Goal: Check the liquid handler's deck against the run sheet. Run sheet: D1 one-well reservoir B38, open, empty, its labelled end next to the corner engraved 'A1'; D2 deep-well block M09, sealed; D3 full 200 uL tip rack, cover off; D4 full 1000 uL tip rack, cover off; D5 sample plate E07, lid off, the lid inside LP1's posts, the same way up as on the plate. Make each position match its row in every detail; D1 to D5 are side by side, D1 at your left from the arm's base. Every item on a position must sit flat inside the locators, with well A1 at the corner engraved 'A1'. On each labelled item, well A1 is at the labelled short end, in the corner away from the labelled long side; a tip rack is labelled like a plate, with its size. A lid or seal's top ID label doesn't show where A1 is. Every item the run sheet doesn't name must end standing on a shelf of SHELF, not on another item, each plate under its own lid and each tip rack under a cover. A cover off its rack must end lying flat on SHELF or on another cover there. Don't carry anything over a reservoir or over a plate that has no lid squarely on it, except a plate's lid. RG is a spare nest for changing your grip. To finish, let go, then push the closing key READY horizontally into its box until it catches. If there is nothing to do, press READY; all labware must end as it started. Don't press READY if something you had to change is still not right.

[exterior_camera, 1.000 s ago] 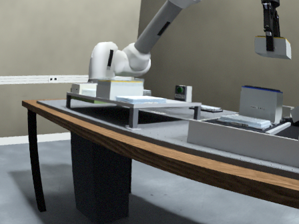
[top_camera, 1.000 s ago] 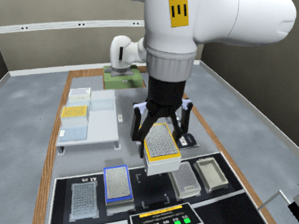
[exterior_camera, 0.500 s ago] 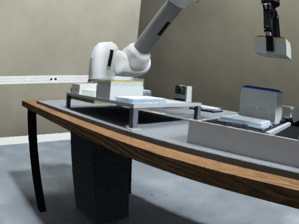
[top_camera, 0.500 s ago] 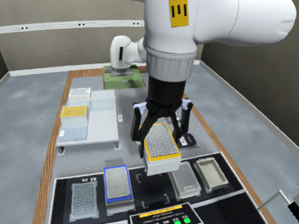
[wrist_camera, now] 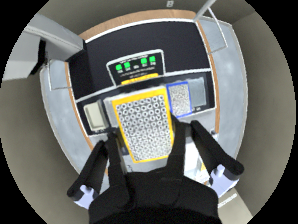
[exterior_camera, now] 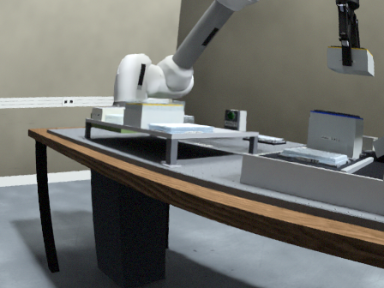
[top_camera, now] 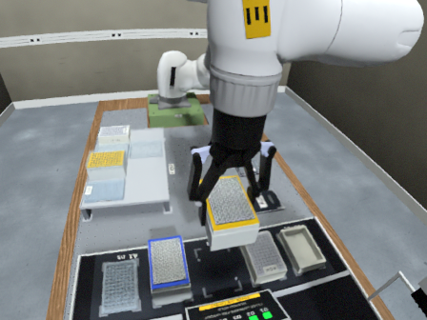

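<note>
My gripper (top_camera: 230, 190) (exterior_camera: 347, 51) (wrist_camera: 146, 121) is shut on a yellow-rimmed tip rack (top_camera: 232, 206) (exterior_camera: 350, 61) (wrist_camera: 143, 121) with its cover off, and holds it high over the deck. Below it lies a vacant middle position (top_camera: 220, 278) of the black deck. In the top view, a blue-rimmed tip rack (top_camera: 167, 263) (exterior_camera: 335, 131) (wrist_camera: 180, 96) stands left of that position, and a clear sample plate (top_camera: 119, 285) lies further left. A grey deep-well block (top_camera: 265, 255) and an open reservoir (top_camera: 301, 248) stand to the right.
The shelf (top_camera: 149, 187) (exterior_camera: 207, 136) at the back left carries a yellow-topped rack (top_camera: 106, 160), a white-topped rack (top_camera: 114, 133) and flat clear items. A panel with green lights (top_camera: 236, 308) sits at the deck's front. The arm's green base (top_camera: 173, 113) is behind.
</note>
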